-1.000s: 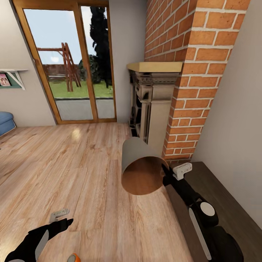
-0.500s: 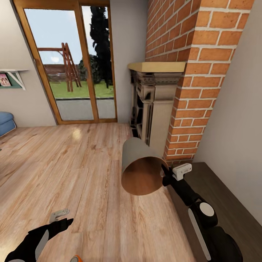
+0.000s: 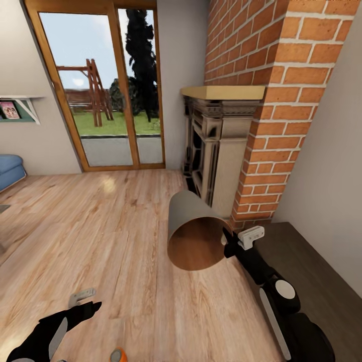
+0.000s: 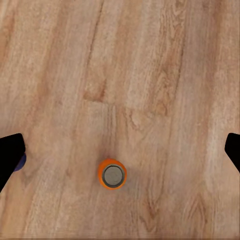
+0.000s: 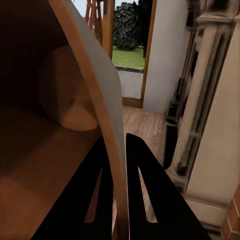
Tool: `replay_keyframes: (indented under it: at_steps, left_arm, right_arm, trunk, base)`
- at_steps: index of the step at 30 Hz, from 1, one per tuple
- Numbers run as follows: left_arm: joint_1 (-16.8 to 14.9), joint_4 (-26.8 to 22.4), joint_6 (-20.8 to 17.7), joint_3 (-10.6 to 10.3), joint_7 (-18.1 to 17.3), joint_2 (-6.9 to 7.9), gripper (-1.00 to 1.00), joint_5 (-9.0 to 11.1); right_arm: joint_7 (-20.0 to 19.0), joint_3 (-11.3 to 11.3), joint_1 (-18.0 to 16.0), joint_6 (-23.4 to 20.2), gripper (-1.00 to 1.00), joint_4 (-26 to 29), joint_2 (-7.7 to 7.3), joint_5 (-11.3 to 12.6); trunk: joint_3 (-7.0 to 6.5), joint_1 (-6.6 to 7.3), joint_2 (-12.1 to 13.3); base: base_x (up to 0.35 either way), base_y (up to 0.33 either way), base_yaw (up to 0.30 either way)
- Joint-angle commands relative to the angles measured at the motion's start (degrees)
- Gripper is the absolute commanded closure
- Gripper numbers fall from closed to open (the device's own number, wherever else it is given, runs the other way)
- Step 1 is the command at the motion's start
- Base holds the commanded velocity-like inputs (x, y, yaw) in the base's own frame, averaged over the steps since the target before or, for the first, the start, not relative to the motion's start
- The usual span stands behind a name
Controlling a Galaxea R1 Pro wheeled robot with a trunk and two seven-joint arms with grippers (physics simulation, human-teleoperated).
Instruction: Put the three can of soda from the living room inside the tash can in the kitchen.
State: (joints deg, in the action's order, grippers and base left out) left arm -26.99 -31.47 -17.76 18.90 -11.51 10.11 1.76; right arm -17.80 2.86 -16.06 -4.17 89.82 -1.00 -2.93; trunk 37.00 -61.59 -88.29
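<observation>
An orange can of soda (image 4: 112,174) with a silver-grey top stands upright on the wood floor. My left gripper (image 4: 122,145) hangs above it, open, its black fingertips (image 4: 10,155) far apart on either side. In the head view the can of soda (image 3: 118,356) peeks in at the bottom edge, right of my left gripper (image 3: 88,306). My right gripper (image 3: 227,242) holds the tash can (image 3: 193,236) off the floor, tilted so its brown inside faces me. In the right wrist view my right gripper (image 5: 116,139) is shut on the rim of the tash can (image 5: 95,85).
I am in the living room. The brick chimney (image 3: 281,100) and stone fireplace (image 3: 216,146) stand close ahead on the right, with a dark low cabinet (image 3: 306,271) beside my right arm. Glass doors (image 3: 100,85) lie ahead and a blue sofa (image 3: 10,168) at far left.
The whole picture has slid slightly right, so the camera moved. Both arms and the tash can keep the same pose, and the soda can sits further right at the bottom edge.
</observation>
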Motion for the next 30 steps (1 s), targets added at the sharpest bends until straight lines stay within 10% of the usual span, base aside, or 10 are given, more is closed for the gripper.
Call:
replay_keyframes:
  at_steps: [1, 14, 30]
  left_arm:
    - [0.00, 0.00, 0.00, 0.00, 0.02, 0.00, -1.00, 0.00]
    - [0.00, -0.25, 0.05, 0.06, 0.15, 0.00, -1.00, 0.08]
    - [0.00, 0.01, 0.02, 0.04, 0.17, 0.00, -1.00, 0.03]
  right_arm:
    - [-0.48, -0.04, -0.02, -0.05, 1.00, 0.09, 0.02, 0.59]
    - [-0.40, 0.10, -0.02, -0.27, 1.00, 0.01, 0.03, 0.70]
    - [-0.32, 0.17, -0.02, -0.55, 1.00, -0.06, 0.07, 0.73]
  trunk:
    - [-0.01, 0.00, 0.00]
    - [-0.01, 0.00, 0.00]
    - [2.86, -3.51, -6.42]
  base:
    - [-0.073, 0.080, 0.000]
    - [-0.015, 0.017, 0.000]
    - [0.000, 0.000, 0.000]
